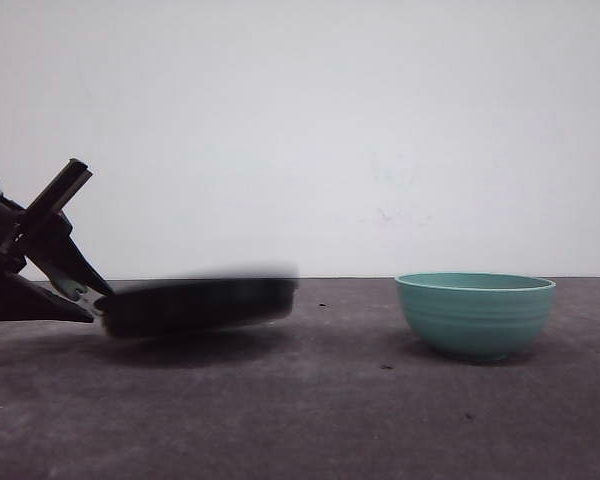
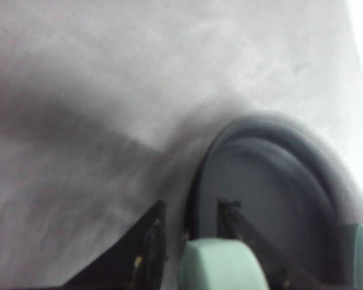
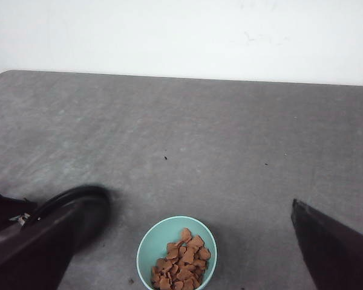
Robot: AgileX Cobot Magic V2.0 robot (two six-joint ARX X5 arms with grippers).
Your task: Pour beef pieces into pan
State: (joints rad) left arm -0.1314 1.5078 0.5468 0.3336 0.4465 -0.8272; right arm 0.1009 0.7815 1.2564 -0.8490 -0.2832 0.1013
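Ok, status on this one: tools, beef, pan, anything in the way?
Left tool shut on pan handle, pan blurred. Right tool open above bowl. Beef in bowl, unpoured. Nothing between.

Left gripper (image 1: 80, 290) grips the handle of a blurred black pan (image 1: 200, 305) raised just above a grey table (image 1: 300, 420); a teal bowl (image 1: 475, 315) stands well apart at right.

Pan (image 1: 195, 305) left of bowl (image 1: 475, 315); beef pieces (image 3: 181, 263) in bowl.
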